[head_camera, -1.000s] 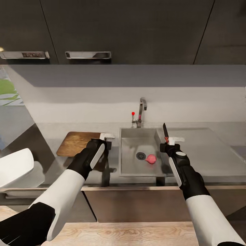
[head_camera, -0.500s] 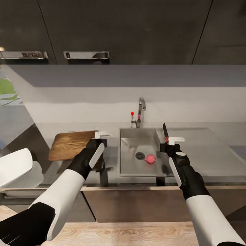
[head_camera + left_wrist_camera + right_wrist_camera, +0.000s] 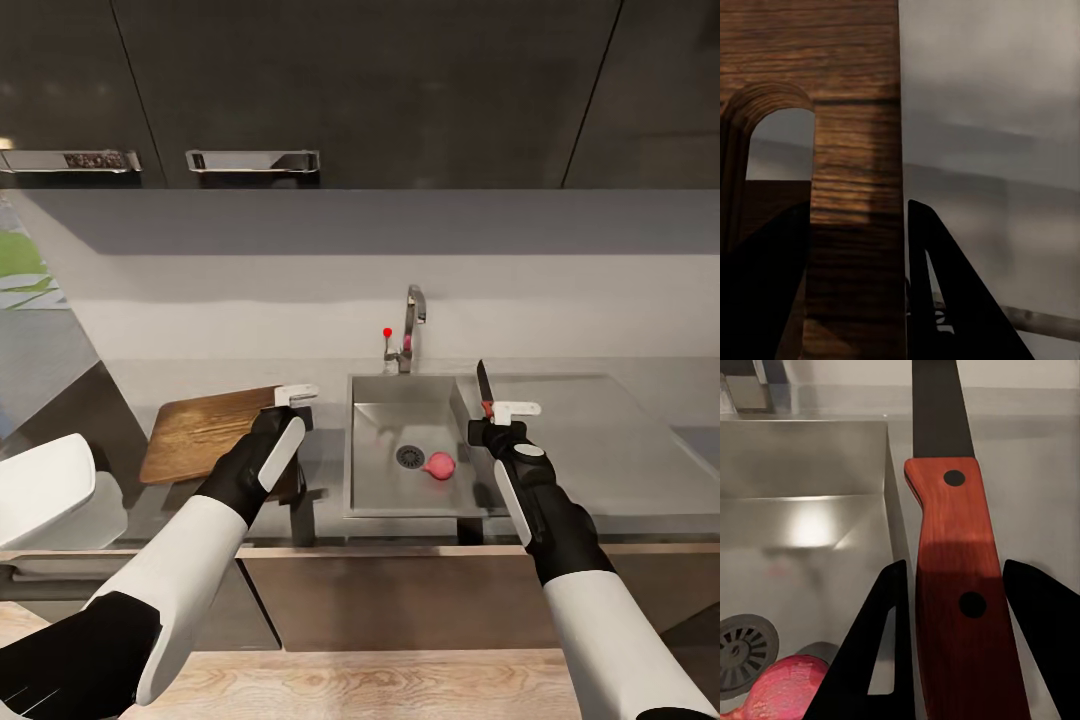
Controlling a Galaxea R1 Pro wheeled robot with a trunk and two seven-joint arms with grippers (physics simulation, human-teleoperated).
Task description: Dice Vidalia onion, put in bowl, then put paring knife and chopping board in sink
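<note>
Dark wall cabinets (image 3: 360, 90) span the 12 o'clock edge of the head view, with two chrome handles (image 3: 252, 160) toward 10 o'clock. Below them a plain pale wall (image 3: 360, 290) runs the full width, shaded under the cabinets and brighter lower down, and a green-and-white picture (image 3: 22, 268) shows at 9 o'clock. Dark base cabinets (image 3: 400, 600) sit toward 6 o'clock above a light wood floor (image 3: 370, 685).
</note>
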